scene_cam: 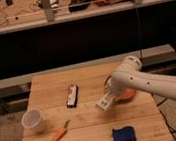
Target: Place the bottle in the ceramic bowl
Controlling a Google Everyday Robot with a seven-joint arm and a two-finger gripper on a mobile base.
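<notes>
The bottle [104,104] is a slim white piece sticking out down and to the left from the end of my white arm, above the wooden table. My gripper [110,97] is shut on it, just left of the ceramic bowl [129,96]. That bowl is shallow and orange, at the table's right side. My arm covers most of it, so only its front rim shows. The bottle is held tilted, with its lower end over the table just left of the bowl's rim.
A dark rectangular bar [72,95] lies left of centre on the table [90,120]. A white cup [33,120] stands at the left, a carrot [57,136] lies in front of it, and a blue cloth [124,135] sits near the front edge. A shelf rail runs behind the table.
</notes>
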